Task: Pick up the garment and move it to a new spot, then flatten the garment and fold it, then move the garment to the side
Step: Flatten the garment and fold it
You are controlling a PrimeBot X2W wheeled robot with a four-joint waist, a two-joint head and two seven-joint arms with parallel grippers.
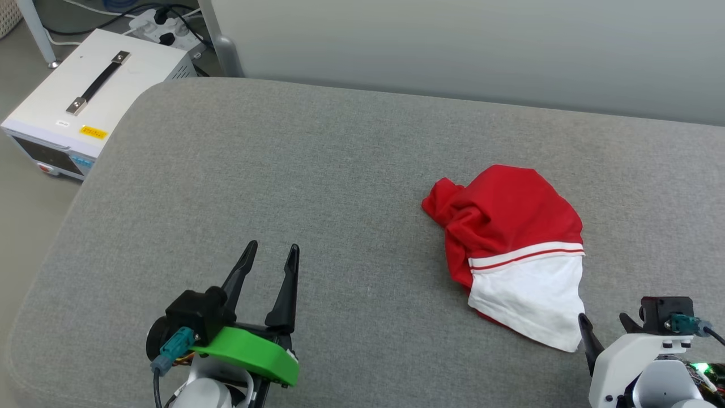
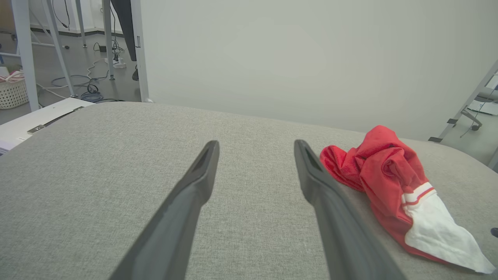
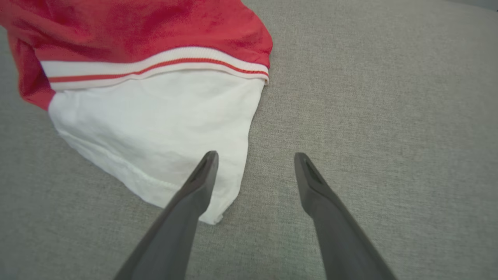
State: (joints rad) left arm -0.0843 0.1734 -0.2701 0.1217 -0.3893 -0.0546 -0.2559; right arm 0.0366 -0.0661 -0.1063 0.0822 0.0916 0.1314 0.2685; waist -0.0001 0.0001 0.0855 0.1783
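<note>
The garment (image 1: pixel 510 238) lies crumpled on the grey cushion at the right, red with a white sleeve and striped trim toward me. In the left wrist view the garment (image 2: pixel 393 186) sits to the right of the fingers. My left gripper (image 1: pixel 273 254) stands open over bare cushion, well left of the garment; the left wrist view has that gripper (image 2: pixel 256 146) with nothing between its fingers. My right gripper (image 1: pixel 603 326) is open at the lower right, just by the sleeve's near corner. In the right wrist view that gripper (image 3: pixel 256 157) has its left finger over the white sleeve (image 3: pixel 155 128).
The grey cushioned surface (image 1: pixel 283 187) spreads wide to the left of the garment. A white box with a black handle (image 1: pixel 90 96) stands on the floor beyond the cushion's far left corner, with cables and a power strip (image 1: pixel 158 25) behind it. A pale wall (image 1: pixel 453 45) backs the cushion.
</note>
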